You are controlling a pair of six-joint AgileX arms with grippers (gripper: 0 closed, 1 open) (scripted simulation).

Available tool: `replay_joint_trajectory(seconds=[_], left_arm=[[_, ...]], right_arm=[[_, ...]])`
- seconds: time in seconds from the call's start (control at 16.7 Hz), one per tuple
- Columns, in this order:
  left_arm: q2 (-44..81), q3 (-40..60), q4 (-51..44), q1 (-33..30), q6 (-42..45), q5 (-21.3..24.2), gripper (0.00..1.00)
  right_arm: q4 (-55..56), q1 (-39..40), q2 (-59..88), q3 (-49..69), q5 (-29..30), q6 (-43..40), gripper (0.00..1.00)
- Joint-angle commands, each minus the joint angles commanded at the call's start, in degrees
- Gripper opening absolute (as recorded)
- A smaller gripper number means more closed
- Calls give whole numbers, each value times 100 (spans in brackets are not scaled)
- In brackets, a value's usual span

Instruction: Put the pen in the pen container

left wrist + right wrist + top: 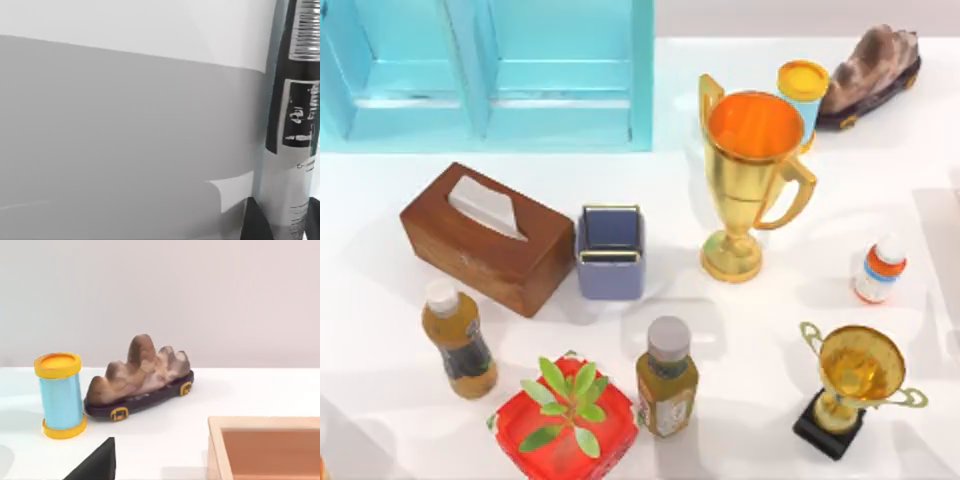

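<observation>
Silver, black-labelled pen [292, 125] gripped between dark fingers of the left gripper [284, 222], at the right edge of the left wrist view. In the top view, red-potted plant [565, 415] and grey-capped bottle [667, 380] along the lower edge. Slate-blue pen container [610, 255] mid-frame above them, just beside the wooden tissue box [485, 235], apart from the tall gold trophy [750, 170]. Right gripper [97, 462] low in its wrist view, open or closed impossible to tell, facing a blue cylinder [60, 395] and rock ornament [140, 377].
</observation>
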Motion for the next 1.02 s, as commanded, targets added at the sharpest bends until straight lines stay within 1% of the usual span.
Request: replay_joint_trajectory(seconds=[0.06, 0.48, 0.54, 0.66, 0.84, 1.02], left_arm=[[0, 0, 0, 0, 0, 0, 0], [0, 0, 0, 0, 0, 0, 0], [-303, 99, -137, 177, 30, -4, 0], [-376, 100, -220, 231, 66, -1, 0], [-807, 81, -750, 512, 328, 17, 0], [-1448, -18, -1615, 909, 752, 50, 0]], right_arm=[[0, 0, 0, 0, 0, 0, 100], [0, 0, 0, 0, 0, 0, 100], [0, 0, 0, 0, 0, 0, 100], [0, 0, 0, 0, 0, 0, 100], [0, 0, 0, 0, 0, 0, 100], [0, 0, 0, 0, 0, 0, 100]])
